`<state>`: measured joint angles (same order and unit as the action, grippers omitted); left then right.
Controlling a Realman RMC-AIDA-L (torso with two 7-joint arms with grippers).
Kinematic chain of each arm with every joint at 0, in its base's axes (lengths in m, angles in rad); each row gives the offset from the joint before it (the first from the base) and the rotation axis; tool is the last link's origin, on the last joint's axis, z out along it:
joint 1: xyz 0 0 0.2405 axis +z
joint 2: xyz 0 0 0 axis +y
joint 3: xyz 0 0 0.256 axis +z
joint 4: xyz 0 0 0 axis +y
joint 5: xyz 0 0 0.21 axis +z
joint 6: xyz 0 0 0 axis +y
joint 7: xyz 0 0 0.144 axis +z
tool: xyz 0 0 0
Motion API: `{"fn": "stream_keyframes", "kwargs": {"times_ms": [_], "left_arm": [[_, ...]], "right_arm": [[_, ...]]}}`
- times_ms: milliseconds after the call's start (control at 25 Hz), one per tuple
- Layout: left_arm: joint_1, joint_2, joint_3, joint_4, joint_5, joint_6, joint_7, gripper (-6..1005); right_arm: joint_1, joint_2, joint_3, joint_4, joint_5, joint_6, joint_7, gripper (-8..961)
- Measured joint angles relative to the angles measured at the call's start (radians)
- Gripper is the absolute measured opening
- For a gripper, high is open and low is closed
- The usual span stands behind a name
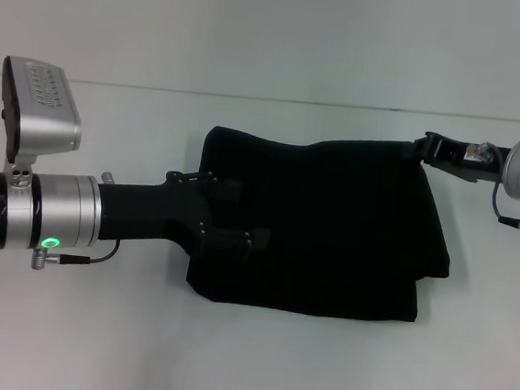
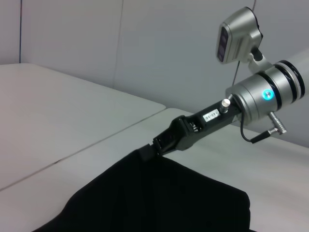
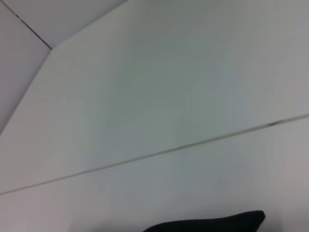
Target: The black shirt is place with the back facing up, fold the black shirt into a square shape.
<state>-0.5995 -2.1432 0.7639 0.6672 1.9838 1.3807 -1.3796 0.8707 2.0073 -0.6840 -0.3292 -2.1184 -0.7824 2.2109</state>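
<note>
The black shirt (image 1: 330, 229) lies bunched into a rough rectangle in the middle of the white table. My left gripper (image 1: 231, 212) reaches in from the left and sits over the shirt's left edge, its black body hard to separate from the fabric. My right gripper (image 1: 423, 144) is at the shirt's far right corner, shut on that corner and holding it slightly raised. The left wrist view shows the same pinch, with the right gripper (image 2: 153, 147) on a peak of the shirt (image 2: 159, 198). In the right wrist view only a sliver of the shirt (image 3: 217, 224) shows.
The white table (image 1: 225, 367) spreads all around the shirt, with a thin seam line (image 1: 251, 96) running across behind it. A pale wall rises beyond the table's far edge in the left wrist view.
</note>
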Motion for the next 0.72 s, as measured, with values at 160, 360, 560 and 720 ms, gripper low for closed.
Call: {"fn": "stream_keyframes", "kwargs": {"times_ms": [160, 360, 560, 720], "left_arm": [[0.000, 0.000, -0.001, 0.000, -0.001, -0.007, -0.001, 907], [-0.003, 0.000, -0.001, 0.000, -0.029, -0.061, -0.019, 906], [-0.028, 0.000, -0.001, -0.003, -0.080, -0.232, -0.152, 906], [-0.067, 0.003, 0.003, -0.042, -0.078, -0.359, -0.263, 908]], "right_arm": [[-0.007, 0.009, 0.001, 0.009, 0.000, -0.001, 0.003, 54], [-0.037, 0.024, 0.004, -0.015, 0.000, -0.030, -0.012, 65], [-0.096, 0.025, 0.008, -0.108, 0.010, -0.093, -0.019, 75], [-0.159, 0.023, 0.010, -0.196, 0.068, -0.174, -0.036, 315]]}}
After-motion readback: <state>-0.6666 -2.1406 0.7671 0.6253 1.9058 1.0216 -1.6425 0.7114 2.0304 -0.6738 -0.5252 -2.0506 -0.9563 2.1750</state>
